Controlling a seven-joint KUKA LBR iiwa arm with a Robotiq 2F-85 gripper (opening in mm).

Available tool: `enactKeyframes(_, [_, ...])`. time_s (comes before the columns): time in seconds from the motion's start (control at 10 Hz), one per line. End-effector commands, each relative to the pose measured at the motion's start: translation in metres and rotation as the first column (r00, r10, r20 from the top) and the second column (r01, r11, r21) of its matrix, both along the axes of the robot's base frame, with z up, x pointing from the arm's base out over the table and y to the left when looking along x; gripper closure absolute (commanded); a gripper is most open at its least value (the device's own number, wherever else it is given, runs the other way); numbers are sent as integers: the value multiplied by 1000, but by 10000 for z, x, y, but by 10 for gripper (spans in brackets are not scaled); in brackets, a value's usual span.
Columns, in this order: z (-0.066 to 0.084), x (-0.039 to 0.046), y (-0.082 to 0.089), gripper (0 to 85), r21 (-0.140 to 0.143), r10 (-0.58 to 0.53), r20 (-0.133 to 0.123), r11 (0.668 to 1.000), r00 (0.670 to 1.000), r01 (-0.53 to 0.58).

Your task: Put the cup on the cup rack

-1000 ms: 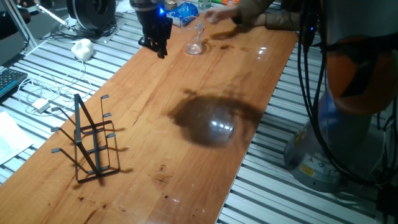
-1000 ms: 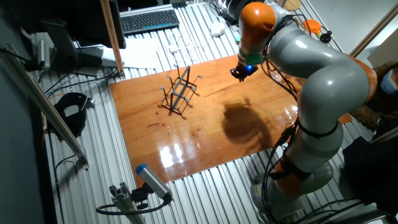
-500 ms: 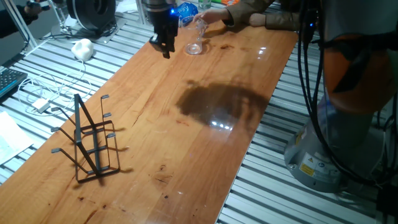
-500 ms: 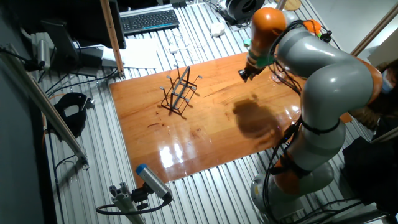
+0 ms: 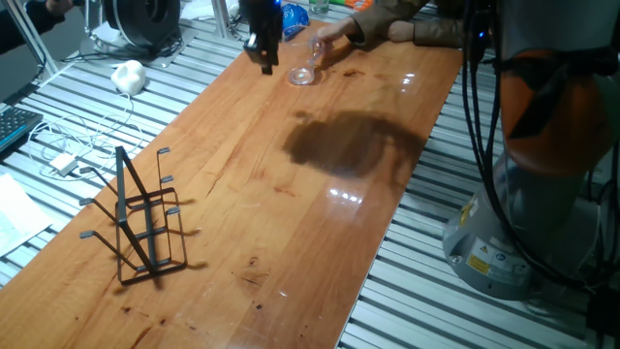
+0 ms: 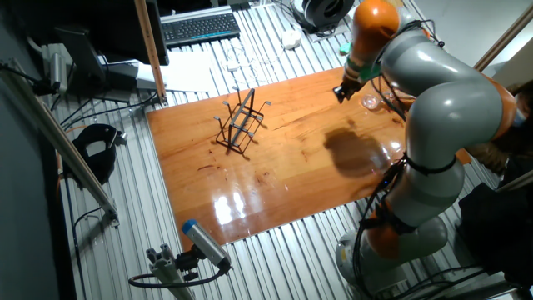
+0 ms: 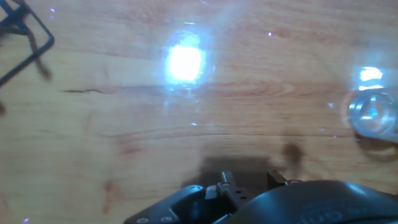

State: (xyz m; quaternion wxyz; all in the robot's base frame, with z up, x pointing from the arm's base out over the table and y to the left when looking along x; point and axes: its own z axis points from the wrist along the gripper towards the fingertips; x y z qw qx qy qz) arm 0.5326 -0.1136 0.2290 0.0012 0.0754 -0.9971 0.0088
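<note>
Wooden planks form the long table (image 5: 291,194) in front of us, set on a ribbed metal bench. On that bench, off the table's left edge in one fixed view, lie a white cable (image 5: 53,155) and a crumpled white object (image 5: 128,76).

Far to the left of our gripper and well apart from it, the cup rack (image 5: 138,218) stands upright on the wood, a black wire stand with a rectangular base, slanted bars and short pegs pointing outward. Nothing hangs on it. In the other fixed view the cup rack (image 6: 239,123) sits near the table's far left part, with a keyboard (image 6: 200,27) on the bench beyond it.

Further right, a dark shadow of the arm (image 5: 354,143) falls across the middle of the table.

Our gripper (image 5: 263,50) hovers above the table at its far end, fingers pointing down and holding nothing; its jaws stand partly open. In the other fixed view the gripper (image 6: 343,90) hangs from the grey and orange arm (image 6: 433,92).

Just beside the gripper on its right stands the cup (image 5: 306,60), a clear tumbler resting on the wood, apart from the fingers. A person's hand (image 5: 334,29) reaches to it and seems to touch it. In the hand view the cup (image 7: 372,115) appears as a blurred bright ring at the right edge, and a corner of the rack (image 7: 25,34) shows at the upper left.
</note>
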Motion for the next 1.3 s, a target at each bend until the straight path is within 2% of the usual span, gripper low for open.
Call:
enactKeyframes(0.0, [-16, 27, -1209, 510, 5, 20, 1, 1000, 1000, -20])
enactKeyframes(0.2, [-104, 90, -1445, 510, 18, 51, 3, 999, 999, -51])
enactKeyframes(0.3, [-145, 95, -1470, 510, 11, 51, 10, 999, 999, -51])
enactKeyframes(0.5, [-180, 90, -1469, 510, 17, 52, 9, 998, 999, -52])
enactKeyframes(0.7, [-241, 122, -1365, 850, 59, 69, -3, 996, 998, -69])
enactKeyframes(0.8, [-264, 127, -1275, 850, 72, 56, -8, 996, 998, -55])
enactKeyframes(1.0, [-266, 127, -1256, 850, 65, 6, -21, 998, 1000, -4])
enactKeyframes(1.2, [-266, 127, -1256, 850, 28, -57, -8, 998, 998, 57])
